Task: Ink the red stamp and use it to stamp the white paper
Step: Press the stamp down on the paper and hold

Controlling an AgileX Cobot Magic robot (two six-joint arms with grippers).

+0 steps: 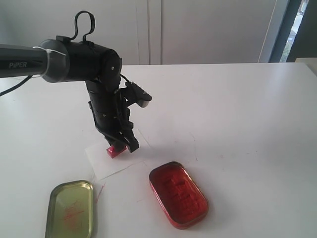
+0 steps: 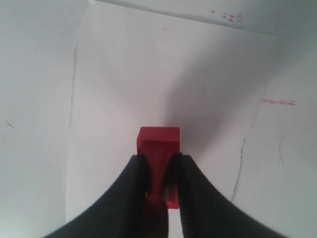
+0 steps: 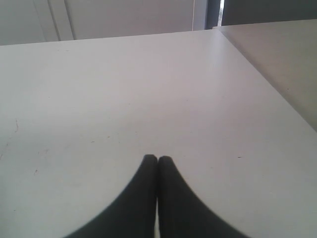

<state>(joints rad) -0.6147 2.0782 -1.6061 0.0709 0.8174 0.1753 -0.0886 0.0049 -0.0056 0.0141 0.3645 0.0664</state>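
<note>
Nearest, by the front edge of the bench toward its left corner, lies the lid, inside up and smeared with a little red. Just behind it, farther from the front edge, the paper lies flat, hard to tell from the white surface. On the paper stands the stamp, base down and upright. The left fingers come down on it from above, and the wrist view shows them partly apart and clamped on either side of its narrow handle, with the square base jutting out past their tips. The base looks to be touching the sheet, though how hard it presses I cannot tell. No print shows on the bare paper around it. To the right, near the middle of the front edge, the ink tin sits open with its red pad dimpled. The right fingers are out of the exterior view; their own camera shows them closed tip to tip, holding nothing, over bare bench. I judge the step in hand to be the stamping itself, with inking probably done. Next comes a firm, square press and then a straight lift, with no sideways slide, since the thin sheet could smear or cling to the wet face and rise with it.
</note>
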